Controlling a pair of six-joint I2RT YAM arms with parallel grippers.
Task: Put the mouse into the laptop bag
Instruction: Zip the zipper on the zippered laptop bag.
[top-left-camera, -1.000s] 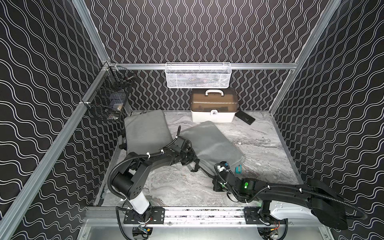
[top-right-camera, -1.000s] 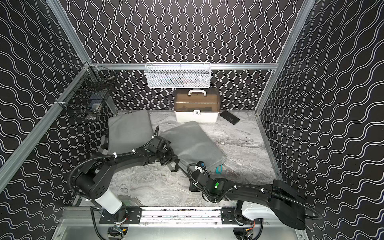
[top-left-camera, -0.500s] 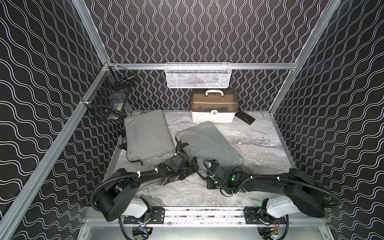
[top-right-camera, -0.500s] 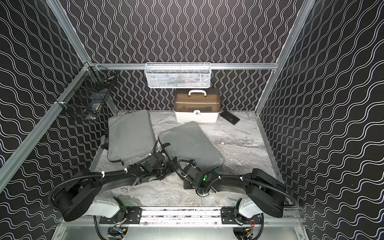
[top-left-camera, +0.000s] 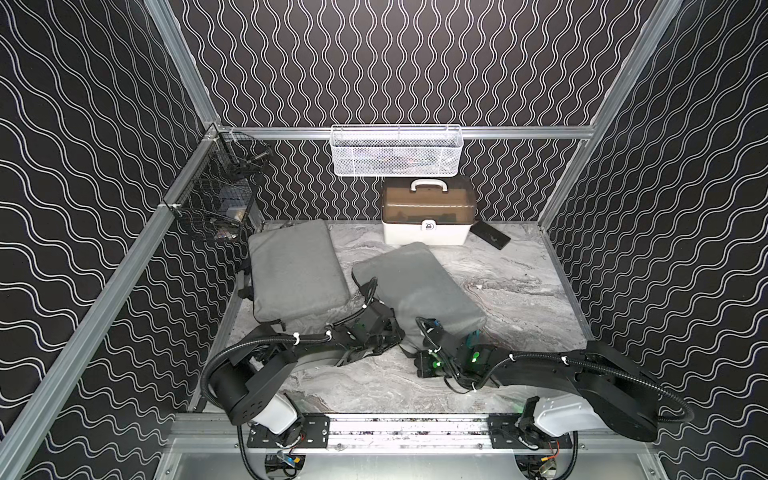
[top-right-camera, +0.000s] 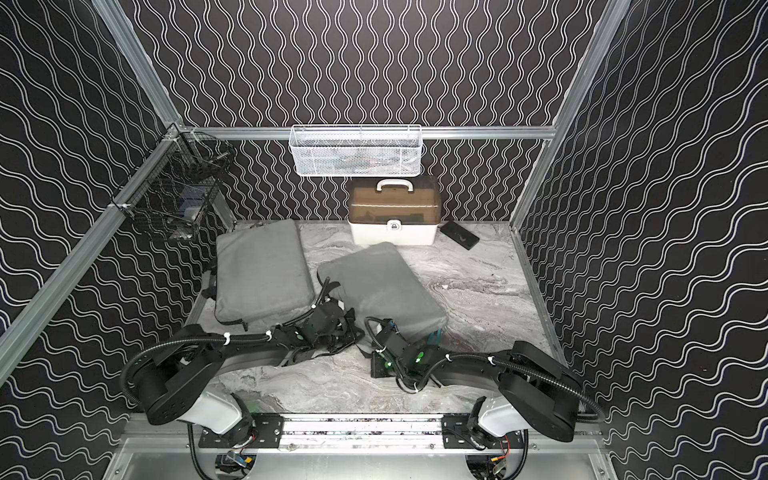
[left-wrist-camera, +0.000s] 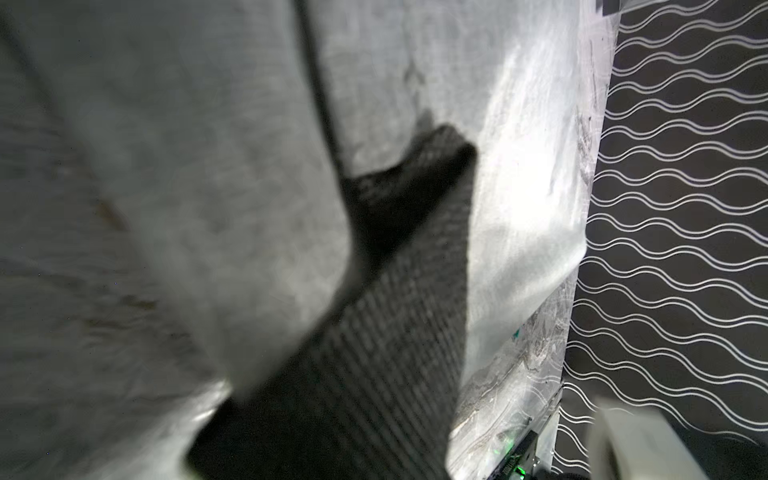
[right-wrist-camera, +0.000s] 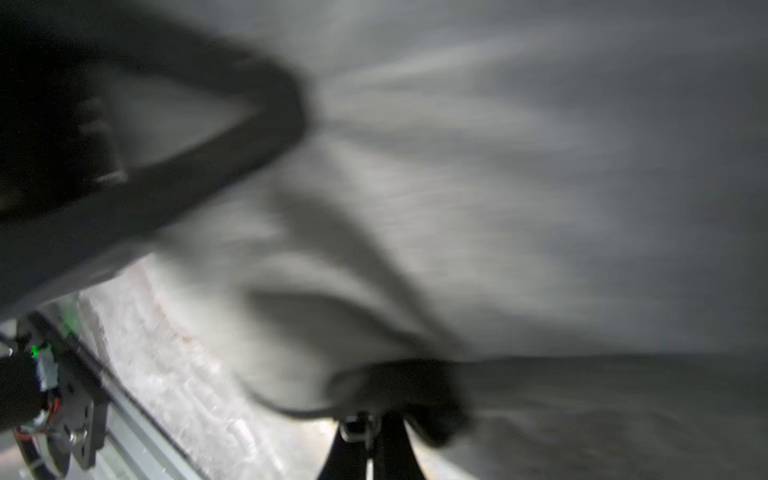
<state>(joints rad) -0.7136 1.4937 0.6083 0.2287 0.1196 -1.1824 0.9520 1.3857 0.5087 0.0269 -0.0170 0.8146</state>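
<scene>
At the six o'clock edge of the laptop bag (top-left-camera: 415, 286), which lies askew in the middle of the surface (top-left-camera: 519, 299), I have both arms down low. My right gripper (top-left-camera: 471, 337) sits at the bag's five o'clock corner. From its wrist camera the jaws look clenched on the bag's dark rim, with grey cloth puckering just above them. My left gripper (top-left-camera: 386, 334) is at the seven o'clock corner among the black strap (left-wrist-camera: 395, 291). I cannot tell whether its jaws are released or gripping, since its own camera does not show them. The mouse I see nowhere, neither on the surface nor in either grip. A flat dark slab (top-left-camera: 492, 237) at one o'clock, beside the lidded box (top-left-camera: 428, 216), is too small to name. A second grey bag (top-left-camera: 295, 270) lies at ten o'clock. My read is that I'm on the opening step, parting the bag's mouth. Next I need a clear gap in that rim, and I must find the mouse before anything goes in.
</scene>
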